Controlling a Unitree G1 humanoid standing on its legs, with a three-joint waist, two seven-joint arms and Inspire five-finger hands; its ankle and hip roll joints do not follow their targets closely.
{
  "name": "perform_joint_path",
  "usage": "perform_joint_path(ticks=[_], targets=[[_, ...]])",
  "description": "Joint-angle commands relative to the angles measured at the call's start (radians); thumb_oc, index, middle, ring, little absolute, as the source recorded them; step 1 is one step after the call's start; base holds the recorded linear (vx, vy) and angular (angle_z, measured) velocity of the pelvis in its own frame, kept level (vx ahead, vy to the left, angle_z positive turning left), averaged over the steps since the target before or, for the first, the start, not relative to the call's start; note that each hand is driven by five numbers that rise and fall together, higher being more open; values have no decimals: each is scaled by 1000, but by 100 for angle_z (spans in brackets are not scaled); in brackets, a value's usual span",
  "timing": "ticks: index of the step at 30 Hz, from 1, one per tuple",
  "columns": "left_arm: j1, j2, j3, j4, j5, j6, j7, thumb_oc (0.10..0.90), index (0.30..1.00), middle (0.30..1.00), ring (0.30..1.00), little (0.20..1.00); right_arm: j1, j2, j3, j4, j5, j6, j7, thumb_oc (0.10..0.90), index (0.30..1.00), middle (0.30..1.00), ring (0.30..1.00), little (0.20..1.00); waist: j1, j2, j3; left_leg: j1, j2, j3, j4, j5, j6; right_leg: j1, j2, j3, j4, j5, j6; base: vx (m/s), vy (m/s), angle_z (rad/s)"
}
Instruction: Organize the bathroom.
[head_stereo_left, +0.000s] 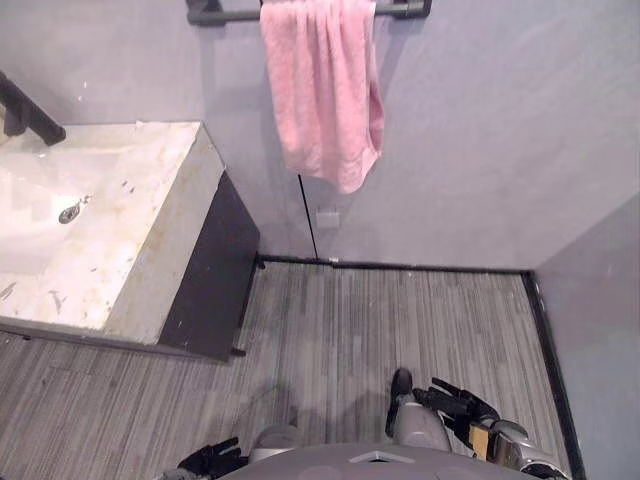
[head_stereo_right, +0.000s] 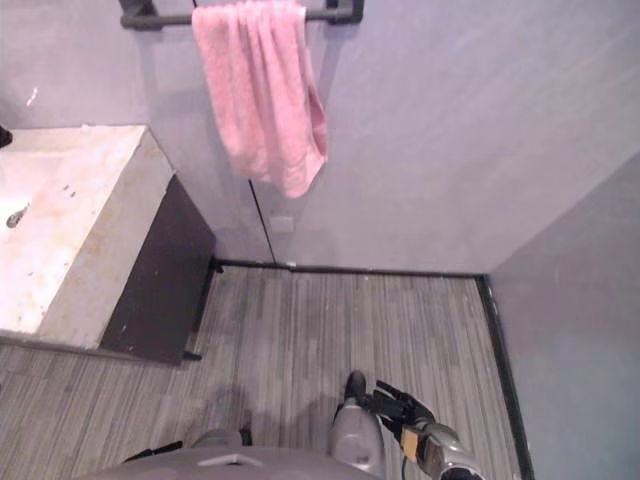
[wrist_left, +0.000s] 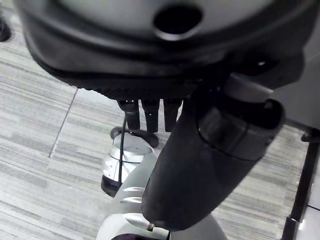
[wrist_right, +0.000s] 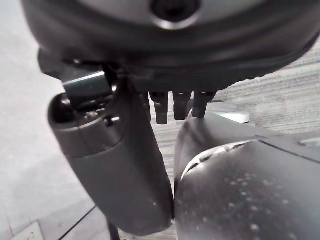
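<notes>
A pink towel (head_stereo_left: 324, 85) hangs over the far wall's dark rail (head_stereo_left: 225, 14), right of the sink (head_stereo_left: 70, 215), while each robot hand, left (head_stereo_left: 212, 460) and right (head_stereo_left: 458, 403), hangs low with relaxed fingers, holding nothing.

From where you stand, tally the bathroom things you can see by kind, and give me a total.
Pink towel: 1, draped over the rail
Dark towel rail: 1, on the wall
Sink basin: 1, pale top on a dark cabinet
Dark tap: 1, at the basin's far edge
Total: 4
</notes>
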Motion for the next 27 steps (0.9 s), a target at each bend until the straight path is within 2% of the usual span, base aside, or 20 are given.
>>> perform_joint_path(ticks=[1, 2, 4, 5, 6, 7, 8, 9, 11, 12, 13, 14, 16, 17, 18, 20, 23, 25, 27], targets=[[84, 26, -11, -23, 46, -39, -40, 800, 900, 900, 900, 900, 127, 100, 69, 4, -51, 50, 56, 800, 900, 900, 900, 900, 2, -69, -48, -43, -28, 33, 152, -126, -15, 44, -47, 46, -143, 51, 90, 273, -152, 30], [86, 32, -2, -30, 41, -55, -23, 800, 900, 900, 900, 900, 127, 92, 66, 6, -64, 57, 59, 800, 900, 900, 900, 900, 4, -71, -59, -53, -9, 40, 187, -80, -29, 55, -33, 37, -150, 40, 73, 199, -121, 26], [85, 40, 15, -49, 28, -72, -4, 800, 900, 900, 900, 900, 128, 79, 62, 14, -83, 60, 70, 800, 900, 900, 900, 900, 9, -72, -69, -76, 12, 50, 253, -23, -45, 76, -15, 14, -161, 25, 49, 155, -119, 23], [78, 48, 37, -81, 21, -81, 16, 800, 900, 900, 900, 900, 132, 67, 59, 14, -89, 67, 78, 800, 900, 900, 900, 900, 17, -76, -74, -116, 30, 62, 330, 42, -55, 101, -2, -11, -170, 10, 24, 179, -175, 45], [64, 62, 55, -118, 20, -82, 33, 800, 900, 900, 900, 900, 136, 54, 61, 19, -79, 67, 81, 800, 900, 900, 900, 900, 22, -81, -73, -172, 57, 81, 406, 77, -54, 124, 8, -41, -173, -5, 2, 199, -178, 54], [46, 78, 72, -155, 23, -81, 49, 800, 900, 900, 900, 900, 135, 44, 64, 26, -72, 65, 87, 800, 900, 900, 900, 900, 32, -82, -71, -206, 73, 100, 404, 92, -50, 144, 13, -58, -170, -22, -9, 182, -115, 61], [26, 98, 85, -184, 30, -73, 59, 800, 900, 900, 900, 900, 127, 37, 65, 25, -57, 73, 84, 800, 900, 900, 900, 900, 40, -78, -68, -219, 76, 113, 361, 92, -41, 161, 18, -67, -168, -37, -9, 182, -21, 48], [9, 119, 95, -203, 37, -78, 66, 800, 900, 900, 900, 900, 115, 30, 66, 26, -41, 77, 83, 800, 900, 900, 900, 900, 46, -69, -66, -216, 70, 130, 270, 93, -34, 179, 26, -72, -169, -50, -2, 166, 47, 57], [-15, 141, 108, -215, 47, -71, 67, 800, 900, 900, 900, 900, 101, 22, 67, 32, -30, 74, 83, 800, 900, 900, 900, 900, 55, -55, -63, -210, 52, 146, 147, 106, -32, 202, 38, -77, -181, -60, 1, 142, 75, 55], [-30, 154, 116, -223, 55, -73, 73, 800, 900, 900, 900, 900, 92, 16, 70, 34, -19, 70, 83, 800, 900, 900, 900, 900, 64, -44, -64, -217, 33, 141, 47, 120, -35, 217, 48, -79, -194, -63, 4, 194, 88, 24], [-41, 165, 125, -233, 65, -76, 76, 800, 900, 900, 900, 900, 87, 10, 71, 28, -1, 65, 85, 800, 900, 900, 900, 900, 80, -37, -57, -235, 0, 98, -44, 139, -34, 246, 58, -57, -213, -68, 8, 235, 98, 4], [-47, 170, 126, -234, 68, -80, 81, 800, 900, 900, 900, 900, 85, 9, 76, 23, 12, 57, 82, 800, 900, 900, 900, 900, 89, -35, -52, -244, -23, 60, -83, 143, -30, 260, 65, -36, -218, -74, 11, 187, 71, -20], [-47, 170, 122, -228, 70, -94, 87, 800, 900, 900, 900, 900, 86, 5, 79, 16, 16, 54, 81, 800, 900, 900, 900, 900, 92, -31, -52, -273, -49, 28, -75, 156, -25, 263, 74, -15, -213, -84, 6, 95, 42, -56], [-48, 176, 130, -215, 75, -109, 90, 800, 900, 900, 900, 900, 84, 10, 90, 16, 2, 46, 84, 800, 900, 900, 900, 900, 86, -31, -56, -258, -67, 24, -69, 120, -5, 258, 74, 9, -191, -101, 11, 109, 64, -73], [-53, 187, 132, -202, 72, -115, 96, 800, 900, 900, 900, 900, 84, 11, 95, 21, -7, 37, 87, 800, 900, 900, 900, 900, 77, -29, -60, -239, -69, 39, -74, 108, 1, 256, 75, 10, -178, -108, 11, 124, 76, -67], [-75, 215, 133, -184, 78, -106, 81, 800, 900, 900, 900, 900, 90, 8, 92, 22, 7, 40, 69, 800, 900, 900, 900, 900, 66, -30, -62, -238, -83, 33, -47, 108, -7, 273, 71, 12, -183, -101, 10, 127, 64, -53], [-84, 234, 125, -196, 146, -114, 85, 800, 900, 900, 900, 900, 102, 4, 75, 32, 17, 16, 78, 800, 900, 900, 900, 900, 58, -27, -62, -239, -86, 28, -48, 107, -5, 291, 68, 24, -193, -98, 10, 116, 34, -4], [-87, 276, 116, -231, 244, -160, 65, 800, 900, 900, 900, 900, 122, 0, 61, 41, 21, 1, 58, 800, 900, 900, 900, 900, 49, -16, -75, -204, -93, 23, -104, 103, 12, 292, 68, 38, -207, -92, 18, 167, 38, -1], [-75, 309, 99, -299, 302, -167, 62, 800, 900, 900, 900, 900, 135, -2, 47, 33, 29, -5, 50, 800, 900, 900, 900, 900, 46, -11, -81, -195, -91, 31, -123, 104, 11, 293, 69, 37, -223, -87, 23, 70, 0, -29]])
